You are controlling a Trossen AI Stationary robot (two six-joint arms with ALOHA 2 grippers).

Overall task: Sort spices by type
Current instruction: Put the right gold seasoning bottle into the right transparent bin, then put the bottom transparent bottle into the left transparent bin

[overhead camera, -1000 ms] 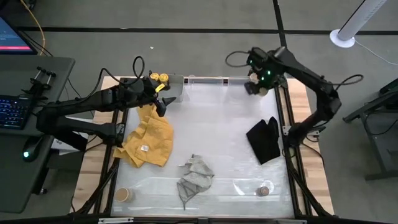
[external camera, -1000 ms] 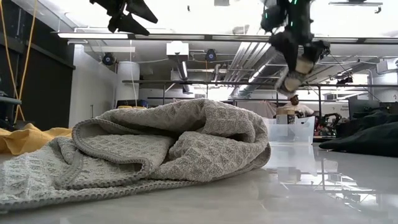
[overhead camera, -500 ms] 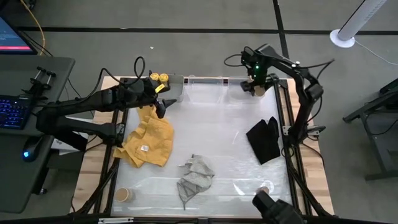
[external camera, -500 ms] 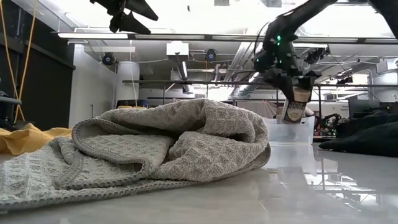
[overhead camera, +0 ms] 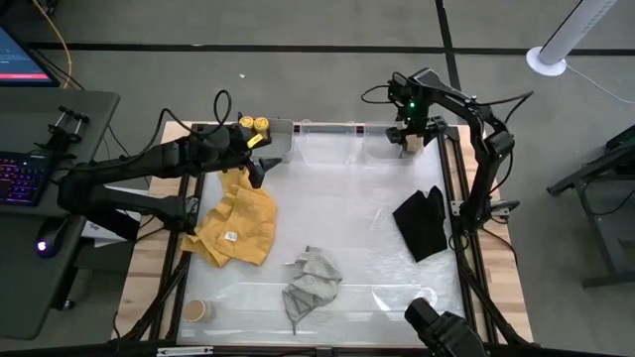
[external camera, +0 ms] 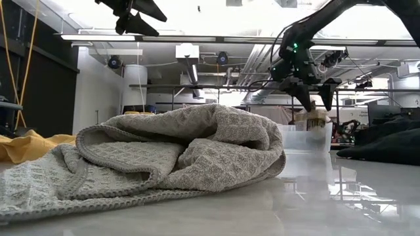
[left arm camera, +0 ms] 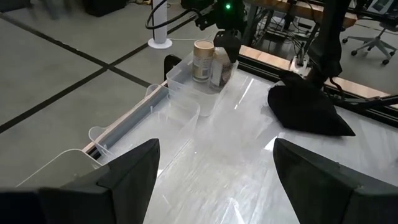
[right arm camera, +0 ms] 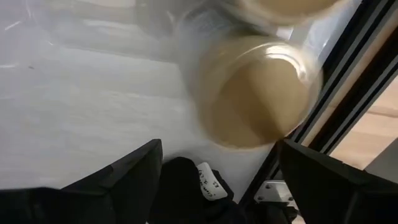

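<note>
my right gripper (external camera: 313, 103): fingers spread, gripping nothing | wide tan round jar with pale top (left arm camera: 202, 60): just below it, leaning in clear plastic bin (left arm camera: 186, 79) | my left gripper (overhead camera: 257, 164): spread, hovering over yellow cloth (overhead camera: 238, 226)

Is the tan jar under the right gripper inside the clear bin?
Yes. The tan jar is leaning inside the clear bin, below the open right gripper.

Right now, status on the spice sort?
Right gripper jaws open above a tan jar in the clear bin. Left gripper open, hanging over the yellow cloth. Nothing blocking.
</note>
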